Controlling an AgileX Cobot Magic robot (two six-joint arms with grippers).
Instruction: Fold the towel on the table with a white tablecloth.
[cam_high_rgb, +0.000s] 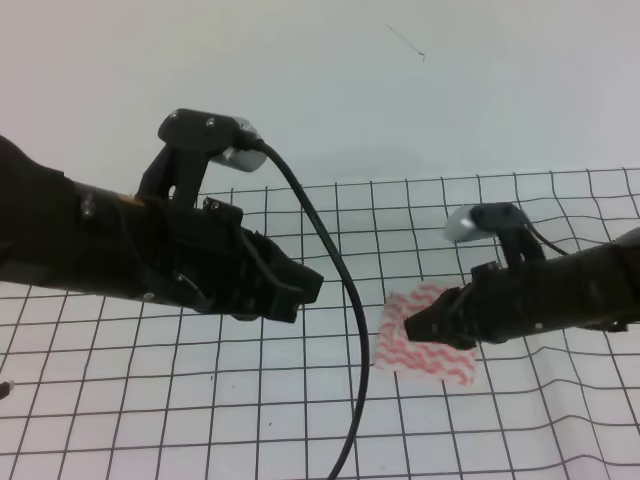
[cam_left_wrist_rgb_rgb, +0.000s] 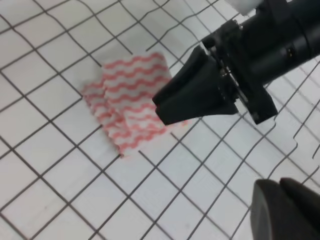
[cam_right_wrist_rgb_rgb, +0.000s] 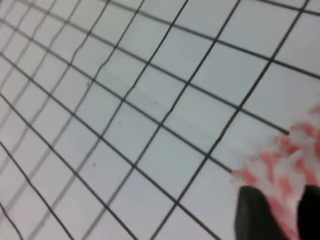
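One towel (cam_high_rgb: 425, 345) lies on the surface (cam_high_rgb: 150, 400), which is covered by a white tablecloth (cam_high_rgb: 560, 420) printed with a thin black square grid; the cloth ripples slightly toward the right side of the high view. The towel is white with pink-red wavy stripes and already lies in overlapping layers, one flap on top of another, as the left wrist view shows (cam_left_wrist_rgb_rgb: 127, 100).

Behind the surface rises a plain pale wall (cam_high_rgb: 400, 80).

Two arms are in view. The right end effector (cam_high_rgb: 412, 327) sits over the towel's upper edge, its dark fingers (cam_right_wrist_rgb_rgb: 255, 215) apart and not gripping the towel, with striped cloth lying beyond the gap between them in its own wrist view. The left end effector (cam_high_rgb: 310, 285) hangs above the bare grid to the left of the towel, apart from it; whether it is released or clenched cannot be told. A black cable (cam_high_rgb: 345, 330) loops down from the left arm.
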